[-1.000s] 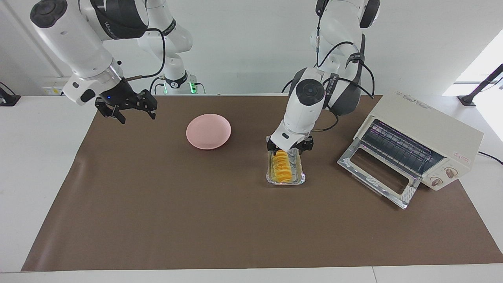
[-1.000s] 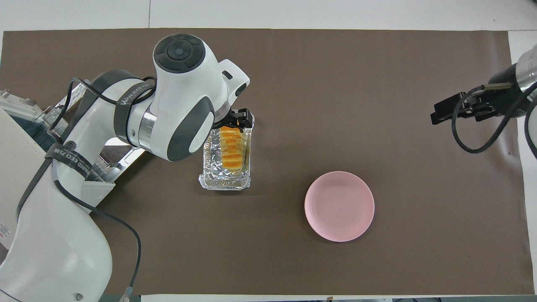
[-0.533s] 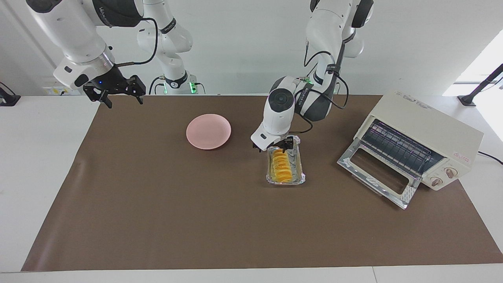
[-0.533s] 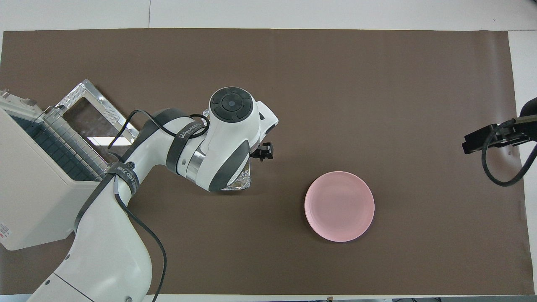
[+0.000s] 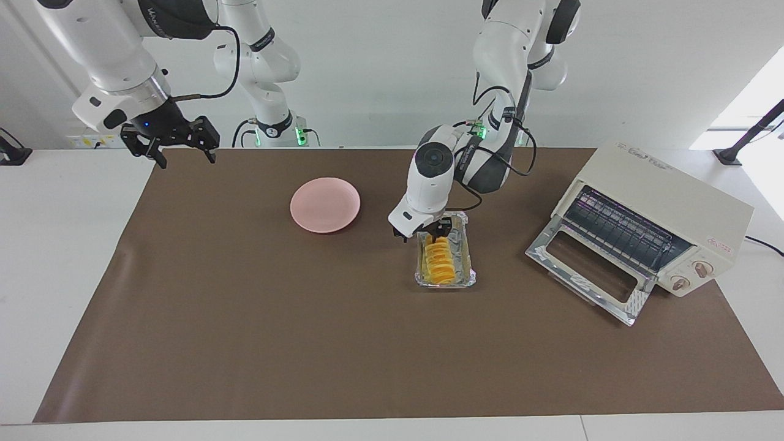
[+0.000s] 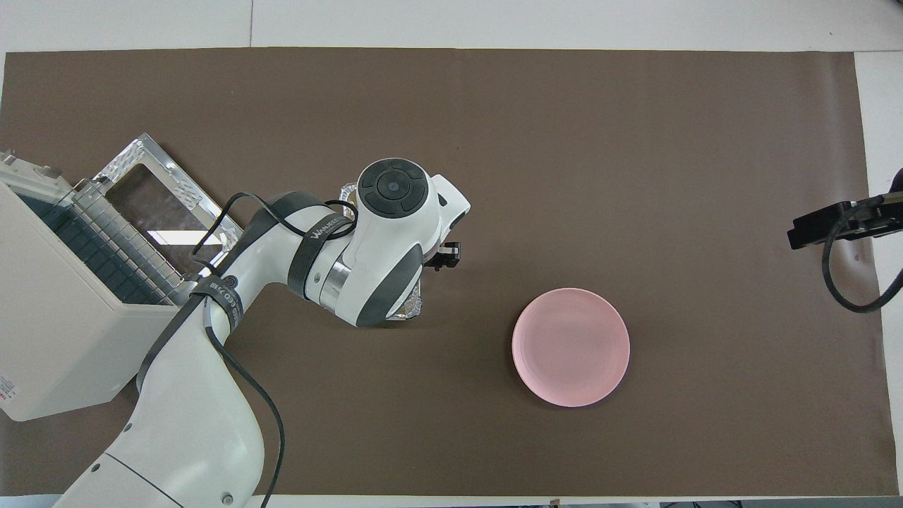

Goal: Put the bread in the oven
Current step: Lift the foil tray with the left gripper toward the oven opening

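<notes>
The golden ridged bread (image 5: pixel 440 263) lies in a crinkled foil tray (image 5: pixel 468 260) on the brown mat, beside the oven. The cream-white oven (image 5: pixel 661 202) stands at the left arm's end of the table with its glass door (image 5: pixel 588 269) folded down and the wire rack showing. My left gripper (image 5: pixel 422 234) hangs open and empty just over the tray's long side nearer the plate, apart from the bread. In the overhead view the left arm's wrist (image 6: pixel 391 212) hides the bread and most of the tray (image 6: pixel 410 307). My right gripper (image 5: pixel 184 158) is open and empty, raised over the mat's corner.
A round pink plate (image 5: pixel 324 204) sits on the mat between the tray and the right arm's end; it also shows in the overhead view (image 6: pixel 570 346). The oven (image 6: pixel 42 317) and its open door (image 6: pixel 162 204) fill the left arm's end.
My left gripper has drawn back from the bread's end toward the robots and the plate, empty. My right gripper has risen and pulled back toward its base. The bread stays in the tray.
</notes>
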Controlling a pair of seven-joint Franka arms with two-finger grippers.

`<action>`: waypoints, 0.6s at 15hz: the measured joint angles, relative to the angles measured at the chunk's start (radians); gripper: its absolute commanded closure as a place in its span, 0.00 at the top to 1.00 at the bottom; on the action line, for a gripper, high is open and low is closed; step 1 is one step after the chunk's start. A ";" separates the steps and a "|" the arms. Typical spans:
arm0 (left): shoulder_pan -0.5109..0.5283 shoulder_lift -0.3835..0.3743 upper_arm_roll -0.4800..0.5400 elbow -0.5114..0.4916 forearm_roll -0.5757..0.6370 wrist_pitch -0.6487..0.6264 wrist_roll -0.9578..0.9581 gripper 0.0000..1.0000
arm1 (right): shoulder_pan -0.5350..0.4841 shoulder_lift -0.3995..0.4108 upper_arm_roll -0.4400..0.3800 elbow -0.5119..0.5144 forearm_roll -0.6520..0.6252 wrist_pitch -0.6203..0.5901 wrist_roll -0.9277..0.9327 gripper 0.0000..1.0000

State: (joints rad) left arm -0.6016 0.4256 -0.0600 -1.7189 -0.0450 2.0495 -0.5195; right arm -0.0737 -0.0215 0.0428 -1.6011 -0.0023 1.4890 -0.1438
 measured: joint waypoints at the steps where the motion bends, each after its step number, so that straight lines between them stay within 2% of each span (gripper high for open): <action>1: 0.000 0.002 0.000 -0.001 0.000 0.001 -0.005 0.57 | 0.000 0.000 0.000 0.000 0.000 0.000 0.000 1.00; 4: -0.002 0.003 0.000 -0.003 0.000 0.002 -0.013 0.43 | 0.000 0.000 0.000 0.000 0.000 0.000 0.000 1.00; 5: -0.003 0.003 0.000 -0.003 0.000 0.002 -0.013 0.34 | 0.000 0.000 0.000 0.000 0.000 0.000 0.000 1.00; 8: -0.006 0.004 0.000 -0.004 0.000 0.002 -0.026 0.00 | 0.000 0.000 0.000 0.000 0.000 0.000 0.000 1.00; 9: -0.006 0.004 0.000 -0.004 0.000 0.002 -0.028 0.00 | 0.000 0.000 0.000 0.000 0.000 0.000 0.000 1.00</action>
State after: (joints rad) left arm -0.6076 0.4297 -0.0597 -1.7234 -0.0450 2.0511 -0.5470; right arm -0.0737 -0.0216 0.0428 -1.6011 -0.0023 1.4891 -0.1438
